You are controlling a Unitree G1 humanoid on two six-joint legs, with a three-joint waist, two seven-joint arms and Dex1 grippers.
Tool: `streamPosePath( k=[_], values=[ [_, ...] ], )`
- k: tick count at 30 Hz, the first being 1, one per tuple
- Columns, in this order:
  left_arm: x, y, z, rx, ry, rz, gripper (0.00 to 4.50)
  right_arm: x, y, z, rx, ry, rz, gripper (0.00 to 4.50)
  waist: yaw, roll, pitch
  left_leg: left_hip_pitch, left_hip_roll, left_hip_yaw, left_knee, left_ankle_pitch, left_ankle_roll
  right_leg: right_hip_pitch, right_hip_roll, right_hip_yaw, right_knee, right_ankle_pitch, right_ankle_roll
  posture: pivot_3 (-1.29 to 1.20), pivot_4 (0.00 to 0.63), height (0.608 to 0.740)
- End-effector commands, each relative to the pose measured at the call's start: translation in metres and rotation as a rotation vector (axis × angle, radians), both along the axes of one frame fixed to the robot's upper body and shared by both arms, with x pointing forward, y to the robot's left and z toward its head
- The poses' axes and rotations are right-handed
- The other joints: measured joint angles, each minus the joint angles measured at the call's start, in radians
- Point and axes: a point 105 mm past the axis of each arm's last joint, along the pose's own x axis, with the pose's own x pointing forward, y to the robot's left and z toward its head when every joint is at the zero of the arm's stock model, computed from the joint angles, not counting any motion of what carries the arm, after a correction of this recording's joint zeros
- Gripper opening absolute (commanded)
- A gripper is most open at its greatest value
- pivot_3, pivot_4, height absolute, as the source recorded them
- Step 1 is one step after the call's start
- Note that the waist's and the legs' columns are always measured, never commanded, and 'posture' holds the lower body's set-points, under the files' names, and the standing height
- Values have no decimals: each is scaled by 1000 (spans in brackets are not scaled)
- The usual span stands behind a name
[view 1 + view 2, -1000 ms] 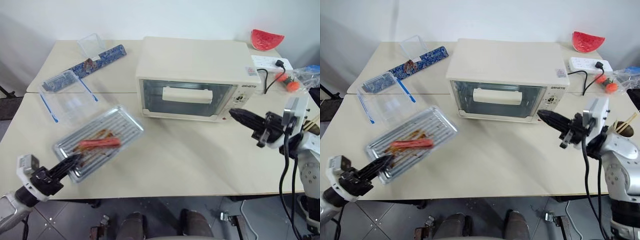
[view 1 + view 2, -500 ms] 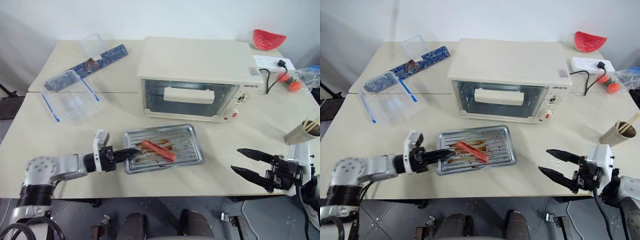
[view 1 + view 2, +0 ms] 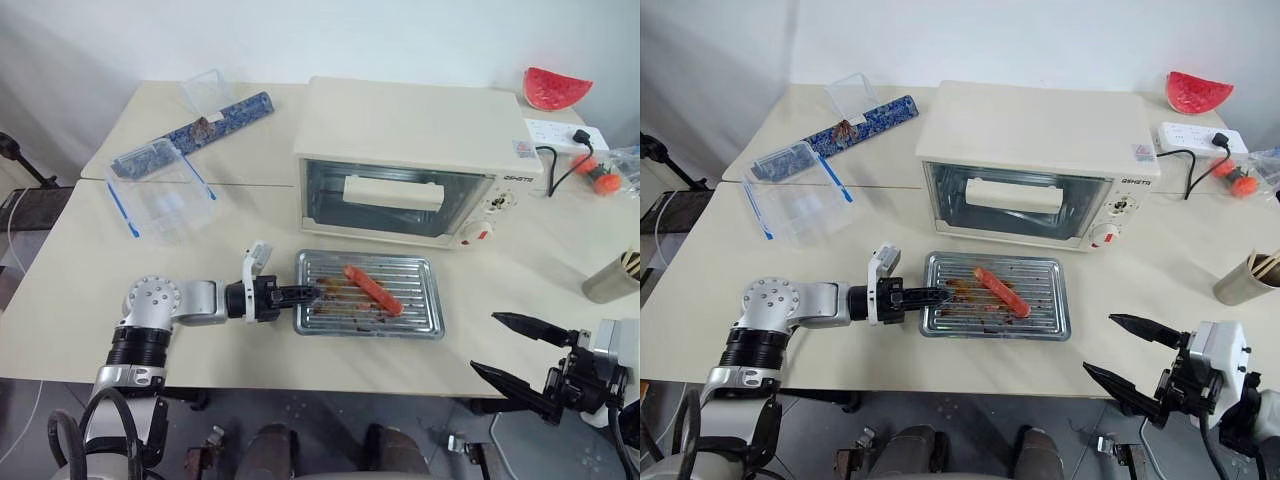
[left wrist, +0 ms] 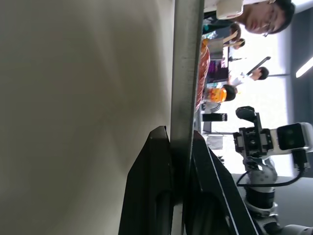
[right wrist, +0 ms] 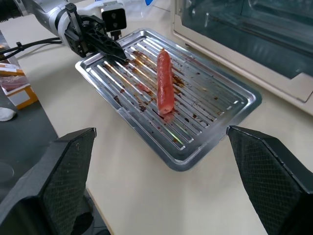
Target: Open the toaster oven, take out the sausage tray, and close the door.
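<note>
The cream toaster oven (image 3: 420, 125) stands at the back of the table with its glass door (image 3: 395, 198) closed and the bar handle (image 3: 393, 192) across it. The silver sausage tray (image 3: 415, 300) lies flat on the table just in front of the oven, one reddish sausage (image 3: 372, 289) lying diagonally on its ridges. My left gripper (image 3: 305, 293) is shut on the tray's left rim (image 4: 188, 73). My right gripper (image 3: 484, 342) hangs open with nothing between its fingers, over the table's front right part and apart from the tray.
A clear plastic box with blue clips (image 3: 165, 190) sits at the left, a blue patterned strip (image 3: 220, 118) behind it. A watermelon slice (image 3: 557, 87), a power strip (image 3: 560, 132) and a cup of sticks (image 3: 612, 280) are at the right.
My left gripper has carried the tray from the table's left side to the spot in front of the oven. My right gripper has opened and pulled back toward the table's front edge.
</note>
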Motion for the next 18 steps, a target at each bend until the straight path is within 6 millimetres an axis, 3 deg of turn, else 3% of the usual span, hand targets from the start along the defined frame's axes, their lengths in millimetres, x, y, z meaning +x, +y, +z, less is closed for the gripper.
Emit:
streamPosePath(
  k=[1, 12, 18],
  values=[
    [-5, -13, -25, 66, 50, -24, 0, -4, 2, 11, -5, -55, -3, 4469, 2, 2, -2, 2, 0, 0, 0, 0, 0, 2, 0, 0, -1, 0, 0, 0, 150, 740],
    [-6, -16, -28, 82, 101, -57, 0, -5, 7, 10, 6, -51, -3, 4469, 4, 3, -3, 8, 0, -1, 0, -2, 2, 9, -1, 0, -3, 0, 0, 0, 150, 740],
    [-7, -9, -27, 99, 123, -59, 1783, -2, 10, 10, 11, -59, 2, 4500, -6, 3, -3, 7, 0, 0, -1, -2, 2, 7, -1, 0, -2, 0, 0, 0, 150, 740]
  ],
)
